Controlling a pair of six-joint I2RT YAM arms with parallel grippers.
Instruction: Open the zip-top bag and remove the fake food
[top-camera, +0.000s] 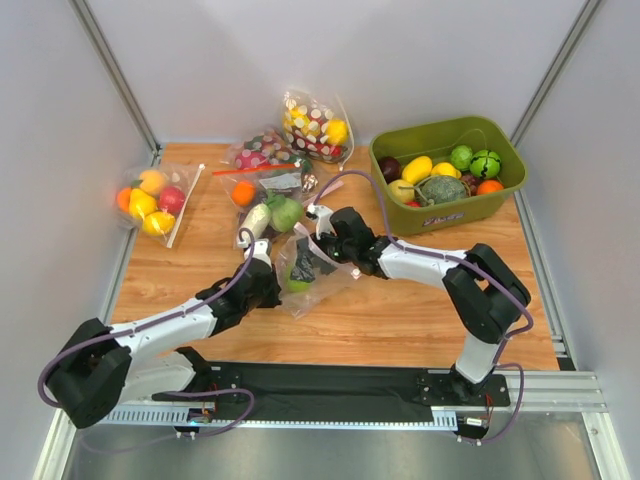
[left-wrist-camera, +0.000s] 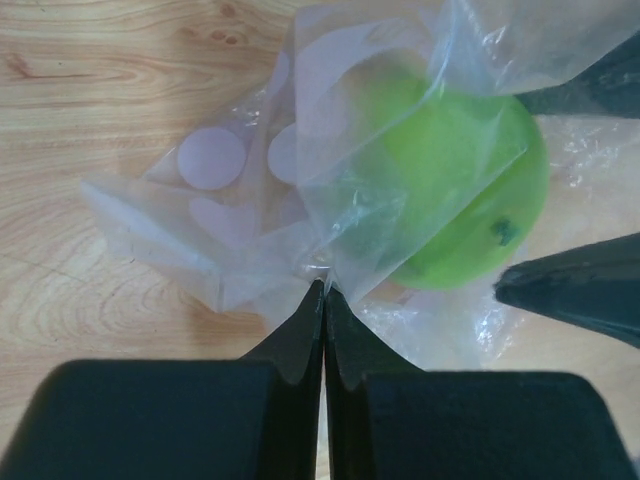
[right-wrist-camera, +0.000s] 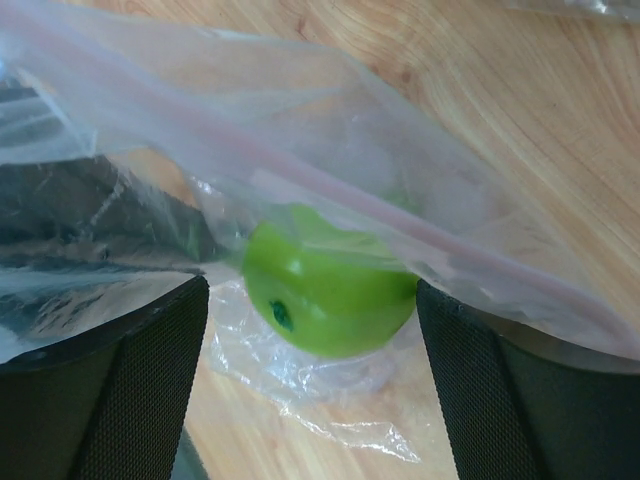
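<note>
The clear zip-top bag (top-camera: 322, 282) lies crumpled at the table's middle, with a green fake fruit (top-camera: 298, 283) inside. My left gripper (top-camera: 263, 262) is shut on a pinch of the bag's film (left-wrist-camera: 325, 290); the bag (left-wrist-camera: 240, 210) and the fruit (left-wrist-camera: 460, 190) lie just beyond it. My right gripper (top-camera: 316, 262) is open, with a finger on each side of the green fruit (right-wrist-camera: 330, 300) and not pressing it. The bag's film (right-wrist-camera: 300, 140) and pale zip strip (right-wrist-camera: 430, 230) drape over that gripper (right-wrist-camera: 310, 296). No other fruit shows in this bag.
A green bin (top-camera: 505, 190) of fake fruit stands at the back right. A polka-dotted bag (top-camera: 315, 125), a bag with a red zip strip (top-camera: 262, 172), a white radish (top-camera: 257, 220) and a bag of fruit (top-camera: 150, 200) lie behind and to the left.
</note>
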